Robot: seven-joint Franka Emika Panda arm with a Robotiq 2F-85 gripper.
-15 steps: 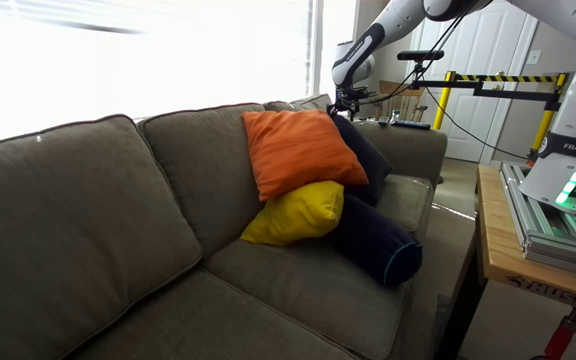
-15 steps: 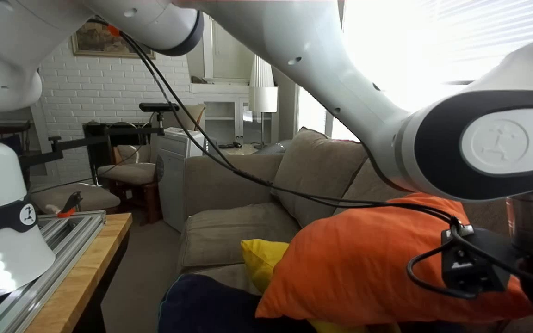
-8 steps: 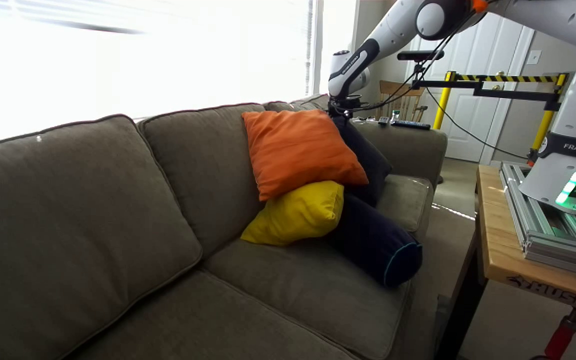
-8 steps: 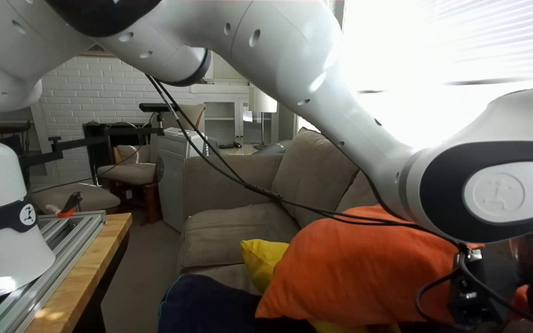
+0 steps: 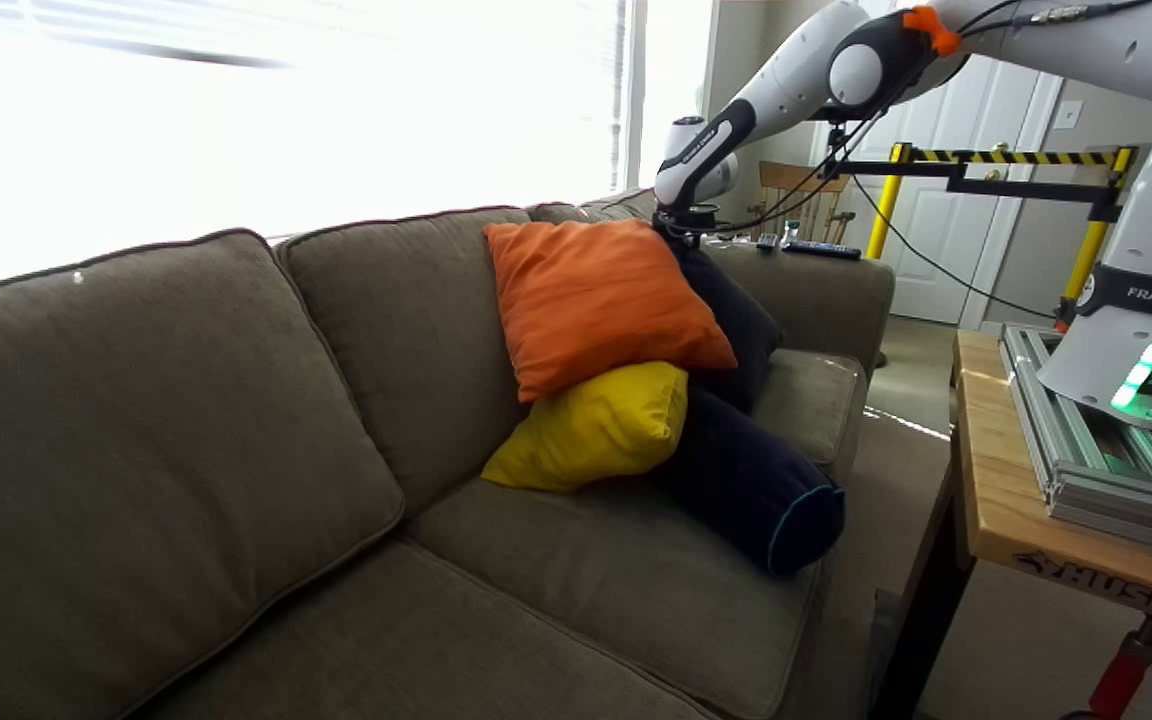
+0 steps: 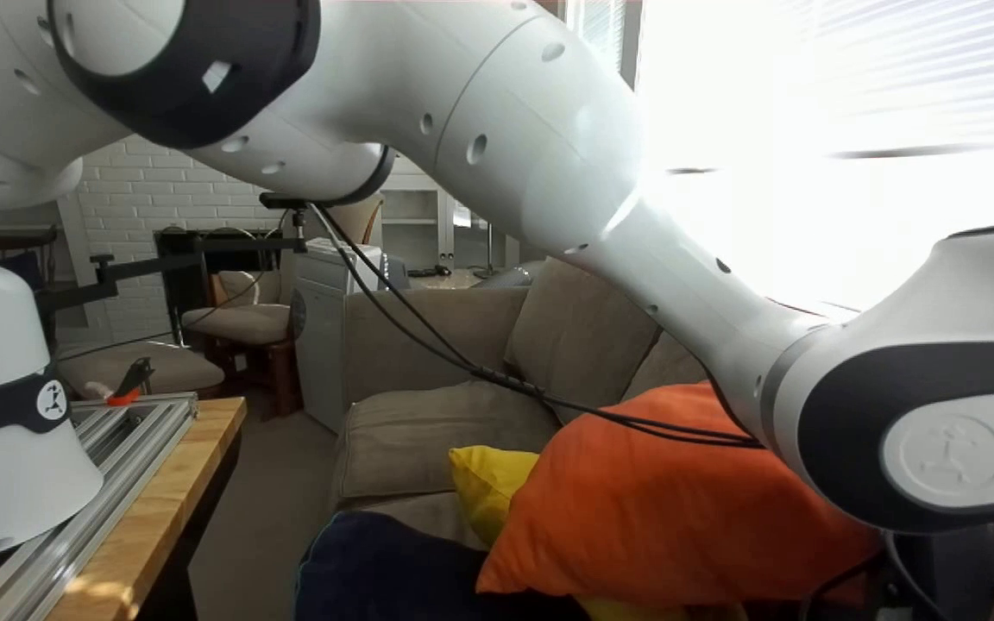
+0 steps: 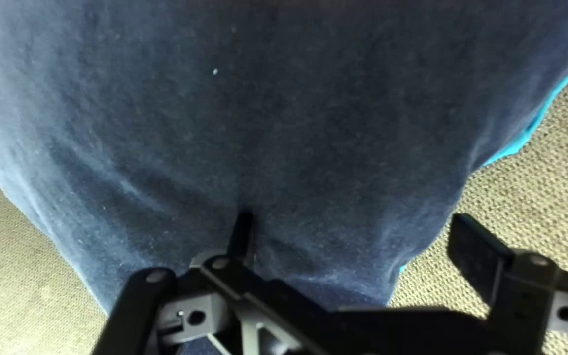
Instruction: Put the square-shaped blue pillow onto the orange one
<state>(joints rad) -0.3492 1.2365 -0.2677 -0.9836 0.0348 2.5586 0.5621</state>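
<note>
My claw [image 7: 353,222] has come lower, so grasping seems near.
In an exterior view, the square blue pillow [image 5: 741,325] stays partly behind the orange pillow [image 5: 606,300]. In the wrist view, the claw stands spread across the blue pillow's edge.

A wide, glaring window with white slatted blinds [image 5: 286,120] stretched behind the taupe fabric sofa [image 5: 166,420]. Past one sofa end stood a white panelled door [image 5: 956,225]; past the other, a white-painted brick wall [image 6: 143,190]. Grey-beige floor [image 6: 273,500] lay before the sofa.
</note>
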